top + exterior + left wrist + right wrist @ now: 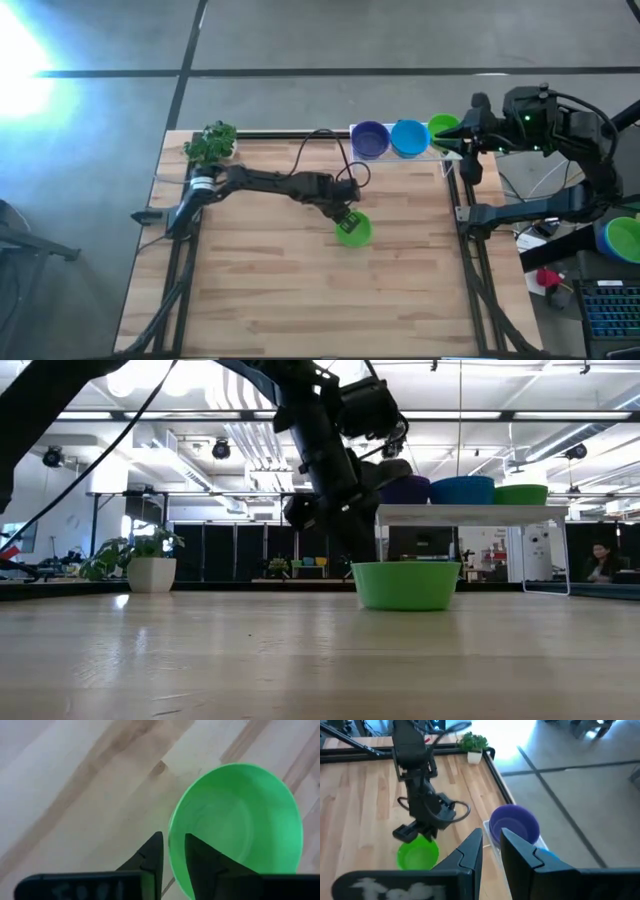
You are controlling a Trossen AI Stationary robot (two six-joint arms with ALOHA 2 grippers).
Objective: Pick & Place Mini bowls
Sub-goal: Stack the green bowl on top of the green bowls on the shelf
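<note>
Green bowl on the table: the green mini bowl (pixel 353 230) sits upright on the bare wooden table (pixel 260 290), near the middle, well apart from the rack
Left gripper: the left gripper (pixel 172 851) hangs over the bowl's rim, one finger outside the wall and one inside, a narrow gap between them and the rim in that gap; whether the fingers press the wall or stand just clear, I cannot tell
Handling, judged: thin moulded plastic, so likely very light, fairly stiff but smooth and slippery; the rim wall is the natural hold, pinched across its thickness
Risk, judged: a light bowl may skid or tip if nudged sideways
Right gripper: the right gripper (pixel 491 847) waits above the rack end, fingers a little apart, holding nothing
Rack at the far edge: the white rack (pixel 440 157) carries the purple bowl (pixel 370 139), the blue bowl (pixel 408 137) and another green bowl (pixel 443 129) in a row
</note>
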